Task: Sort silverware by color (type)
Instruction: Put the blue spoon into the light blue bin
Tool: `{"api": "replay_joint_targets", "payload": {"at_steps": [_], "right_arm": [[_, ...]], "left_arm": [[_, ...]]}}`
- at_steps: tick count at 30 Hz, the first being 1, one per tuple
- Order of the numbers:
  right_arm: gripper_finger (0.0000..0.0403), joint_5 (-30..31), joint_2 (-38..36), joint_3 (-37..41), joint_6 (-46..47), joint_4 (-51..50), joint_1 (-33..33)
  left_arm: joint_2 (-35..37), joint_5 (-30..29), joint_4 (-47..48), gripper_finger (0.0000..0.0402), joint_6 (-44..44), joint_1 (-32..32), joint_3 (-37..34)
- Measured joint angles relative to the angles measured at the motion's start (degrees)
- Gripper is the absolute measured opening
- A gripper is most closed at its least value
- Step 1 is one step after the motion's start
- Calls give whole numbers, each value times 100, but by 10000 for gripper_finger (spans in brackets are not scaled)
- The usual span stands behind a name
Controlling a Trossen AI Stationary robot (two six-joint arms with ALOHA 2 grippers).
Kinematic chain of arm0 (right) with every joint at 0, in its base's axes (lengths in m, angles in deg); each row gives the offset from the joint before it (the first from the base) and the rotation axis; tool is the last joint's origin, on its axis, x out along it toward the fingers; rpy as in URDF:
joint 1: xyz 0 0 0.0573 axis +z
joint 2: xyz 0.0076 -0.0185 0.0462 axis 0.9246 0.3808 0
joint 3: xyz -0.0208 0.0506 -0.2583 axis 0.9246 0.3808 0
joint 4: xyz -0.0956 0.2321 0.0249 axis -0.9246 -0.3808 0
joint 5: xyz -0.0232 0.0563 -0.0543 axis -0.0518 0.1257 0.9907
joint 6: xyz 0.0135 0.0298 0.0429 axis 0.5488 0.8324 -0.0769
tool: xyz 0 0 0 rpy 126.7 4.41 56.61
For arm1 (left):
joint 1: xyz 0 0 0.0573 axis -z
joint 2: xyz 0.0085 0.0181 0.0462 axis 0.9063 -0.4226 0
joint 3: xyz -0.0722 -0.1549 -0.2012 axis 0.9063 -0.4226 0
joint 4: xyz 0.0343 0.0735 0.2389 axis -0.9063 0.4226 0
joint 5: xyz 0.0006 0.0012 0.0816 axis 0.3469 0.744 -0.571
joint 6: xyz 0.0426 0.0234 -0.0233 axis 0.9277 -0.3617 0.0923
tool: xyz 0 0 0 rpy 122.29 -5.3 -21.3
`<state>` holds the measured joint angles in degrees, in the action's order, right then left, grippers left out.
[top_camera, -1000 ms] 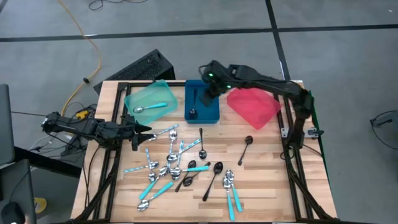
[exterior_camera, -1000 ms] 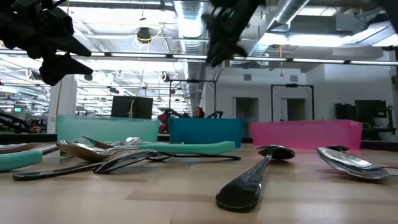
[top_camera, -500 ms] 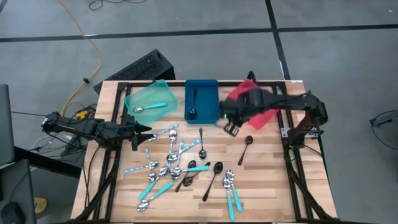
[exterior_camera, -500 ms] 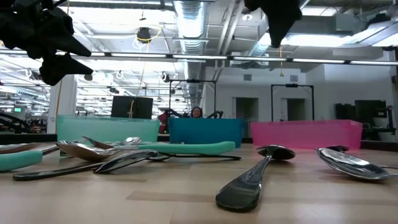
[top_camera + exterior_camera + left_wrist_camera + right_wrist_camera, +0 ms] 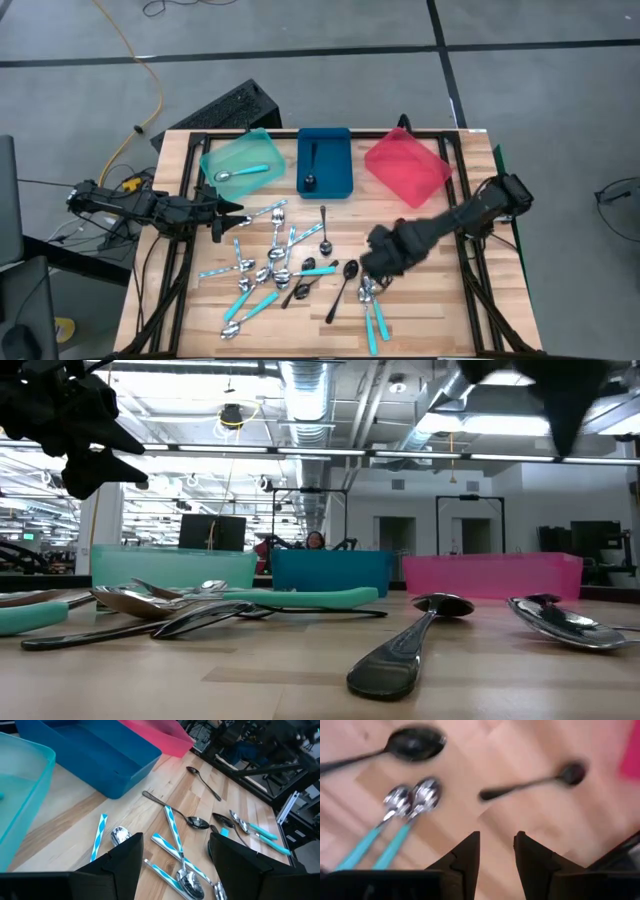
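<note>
Right gripper [image 5: 372, 277] moved from blue tray [image 5: 325, 161] to teal-handled spoons [image 5: 371, 305].

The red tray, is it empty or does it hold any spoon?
Empty. In the high view the red tray shows only its bare pink floor, with no spoon inside.

Both arms were dark, near-black machines built of chunky jointed segments. The left arm [image 5: 140, 205] was bulky and angular, with thin cables trailing from its base end and its gripper [image 5: 228, 208] ending in two pointed black fingers [image 5: 120, 862], broad and wedge-shaped with flat matte faces. The right arm [image 5: 455, 217] was a slimmer black boom; its fingers [image 5: 465, 857] were likewise black, tapering wedges.
</note>
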<state>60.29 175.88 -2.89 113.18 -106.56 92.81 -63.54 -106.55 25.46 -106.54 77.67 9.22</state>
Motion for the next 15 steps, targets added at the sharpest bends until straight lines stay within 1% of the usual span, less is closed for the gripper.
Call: {"api": "replay_joint_targets", "payload": {"at_steps": [4, 8, 12, 15], "right_arm": [[172, -114, 4, 277, 741, 719, 497], [200, -74, 4, 354, 1197, 1160, 866], [220, 367, 2, 349, 1668, 1369, 1044], [225, 673, 2, 349, 2044, 1356, 1150]], "left_arm": [[0, -17, 0, 216, 0, 0, 0], [0, -26, 0, 216, 0, 0, 0], [2, -28, 0, 216, 0, 0, 0], [2, -31, 0, 216, 0, 0, 0]]}}
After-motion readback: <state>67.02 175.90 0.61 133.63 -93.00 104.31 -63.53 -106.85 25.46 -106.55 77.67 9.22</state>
